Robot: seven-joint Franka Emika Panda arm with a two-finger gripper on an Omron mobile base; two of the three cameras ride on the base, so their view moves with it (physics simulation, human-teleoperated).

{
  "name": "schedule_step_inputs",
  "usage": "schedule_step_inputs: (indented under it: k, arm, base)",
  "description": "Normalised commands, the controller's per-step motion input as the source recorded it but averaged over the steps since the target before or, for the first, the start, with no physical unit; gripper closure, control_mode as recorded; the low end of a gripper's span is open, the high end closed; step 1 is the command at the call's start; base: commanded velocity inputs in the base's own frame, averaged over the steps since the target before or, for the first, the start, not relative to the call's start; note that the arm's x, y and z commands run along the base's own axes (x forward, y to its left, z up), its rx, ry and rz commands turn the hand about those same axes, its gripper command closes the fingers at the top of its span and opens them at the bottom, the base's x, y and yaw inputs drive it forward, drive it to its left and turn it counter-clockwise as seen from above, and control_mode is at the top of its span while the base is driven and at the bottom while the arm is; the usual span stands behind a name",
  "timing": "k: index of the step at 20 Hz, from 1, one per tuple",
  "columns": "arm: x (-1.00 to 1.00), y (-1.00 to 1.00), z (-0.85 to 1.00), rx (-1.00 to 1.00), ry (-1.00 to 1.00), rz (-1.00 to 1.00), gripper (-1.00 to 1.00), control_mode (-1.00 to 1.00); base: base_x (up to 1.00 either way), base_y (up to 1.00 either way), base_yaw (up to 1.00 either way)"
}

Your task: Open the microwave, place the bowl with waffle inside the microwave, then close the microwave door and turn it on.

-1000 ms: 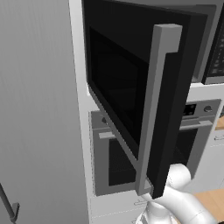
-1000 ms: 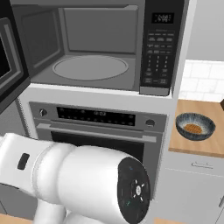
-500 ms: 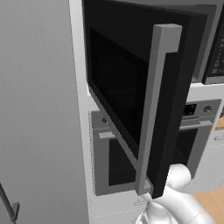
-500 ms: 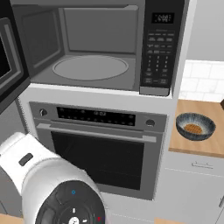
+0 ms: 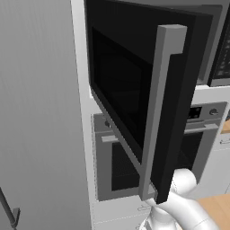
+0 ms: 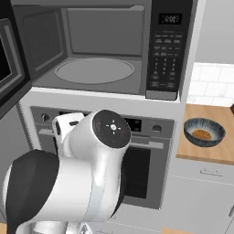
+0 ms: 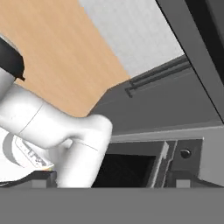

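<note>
The microwave (image 6: 100,68) stands open, showing its grey cavity, round turntable (image 6: 93,71) and button panel (image 6: 167,59). The microwave door (image 5: 134,90) is swung out wide toward me, and its long grey vertical handle (image 5: 157,117) faces the left base view. On the wooden counter to the right sits the dark bowl with waffle (image 6: 204,132). My gripper (image 7: 113,181) hangs low in front of the oven, well away from the bowl. Its fingertips (image 7: 43,177) stand wide apart at the hand view's bottom; it is open and holds nothing.
Below the microwave is the silver-framed oven (image 6: 141,160) with its knobs and horizontal handle. A tall grey cabinet wall (image 5: 40,112) fills the left. My own white arm (image 6: 87,178) bulks large in the right base view. White drawers (image 6: 201,183) sit under the wooden counter (image 6: 226,153).
In the right base view the arm has swung and risen, so that its round joint cap now faces the camera in front of the oven. Door, bowl and base have not moved.
</note>
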Motion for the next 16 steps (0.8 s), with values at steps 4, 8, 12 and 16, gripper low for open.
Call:
schedule_step_inputs:
  k: [4, 8, 12, 16]
  arm:
    - [0.30, -0.06, -0.24, 0.46, 0.50, -0.22, -1.00, -1.00]
    - [0.07, -0.23, -0.17, 0.44, 0.34, -0.35, -1.00, -1.00]
    - [-0.04, -0.52, -0.06, 0.33, 0.22, -0.56, -1.00, -1.00]
    - [-0.03, -0.82, -0.10, 0.21, 0.11, -0.60, -1.00, -1.00]
  base:
    - [0.00, 0.00, 0.00]
    - [0.00, 0.00, 0.00]
    - [0.00, 0.00, 0.00]
    - [0.00, 0.00, 0.00]
